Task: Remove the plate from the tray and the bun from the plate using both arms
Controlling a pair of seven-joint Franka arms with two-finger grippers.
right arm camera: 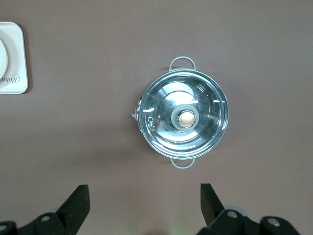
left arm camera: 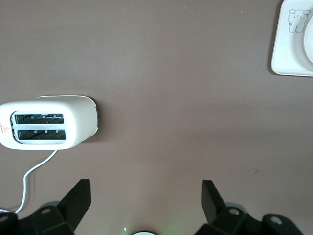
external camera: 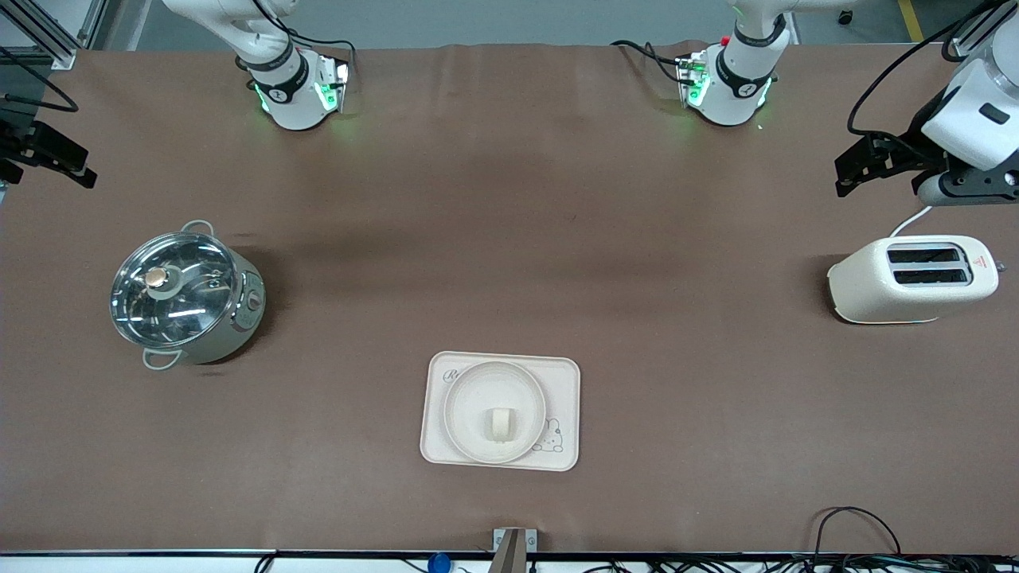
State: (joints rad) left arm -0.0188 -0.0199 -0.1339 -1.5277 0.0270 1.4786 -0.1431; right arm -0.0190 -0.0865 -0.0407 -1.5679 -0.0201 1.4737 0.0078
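Both arms wait high at the table's ends, fingers apart and empty; the bun sits on the plate on the tray.

From the front we see the plate (external camera: 494,411) resting on the tray (external camera: 500,411), near the table (external camera: 509,239) edge closest to the camera, with wide bare cloth on every side. The bun (external camera: 501,423) lies at the plate's middle; its long axis seems to run toward the camera, though we cannot be sure. The left gripper (external camera: 864,163) hangs above the toaster (external camera: 912,278), the right gripper (external camera: 48,155) at the pot's (external camera: 187,296) end. In the left wrist view the left gripper (left arm camera: 146,196) stands wide, holding nothing, over bare cloth beside the toaster (left arm camera: 49,122), the tray (left arm camera: 292,39) well apart. In the right wrist view the right gripper (right arm camera: 145,198) is likewise spread and empty, the lidded pot (right arm camera: 182,119) near it.
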